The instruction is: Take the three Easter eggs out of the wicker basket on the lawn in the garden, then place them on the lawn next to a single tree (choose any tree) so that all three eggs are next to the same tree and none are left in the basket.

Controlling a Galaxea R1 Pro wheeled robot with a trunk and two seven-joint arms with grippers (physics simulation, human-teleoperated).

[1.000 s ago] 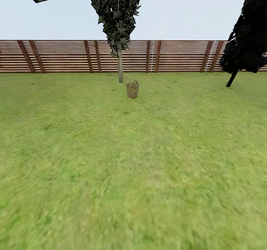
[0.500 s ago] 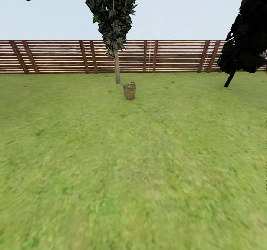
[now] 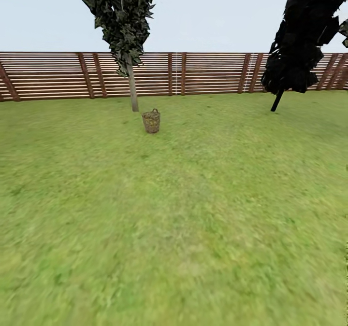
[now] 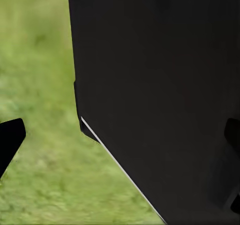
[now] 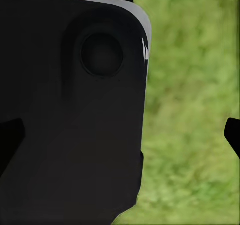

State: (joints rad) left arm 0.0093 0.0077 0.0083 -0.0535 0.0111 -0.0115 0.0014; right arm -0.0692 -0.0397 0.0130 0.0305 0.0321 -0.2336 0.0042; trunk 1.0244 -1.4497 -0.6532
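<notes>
Far ahead on the lawn point(image 3: 183, 210) stands the small wicker basket point(image 3: 151, 121), upright, just right of and in front of the tree point(image 3: 132, 92) with its pale trunk and mottled dark leaves. The Easter eggs are hidden from here; the basket's inside cannot be made out. In the left wrist view my left gripper point(image 4: 120, 140) has its dark fingertips point(image 4: 10, 141) far apart at the picture's edges, open, with a black part of the robot's body behind. My right gripper point(image 5: 120, 137) is likewise open, fingertips point(image 5: 233, 134) wide apart over grass.
A brown slatted wooden fence point(image 3: 208, 72) closes the garden behind the tree. A black conifer-like tree point(image 3: 302, 36) leans at the right, well apart from the basket. Open grass stretches between me and the basket.
The whole head view has shifted: basket, tree and fence posts have slid left and the basket sits a little lower and larger, so the camera has moved. Nothing on the lawn has moved.
</notes>
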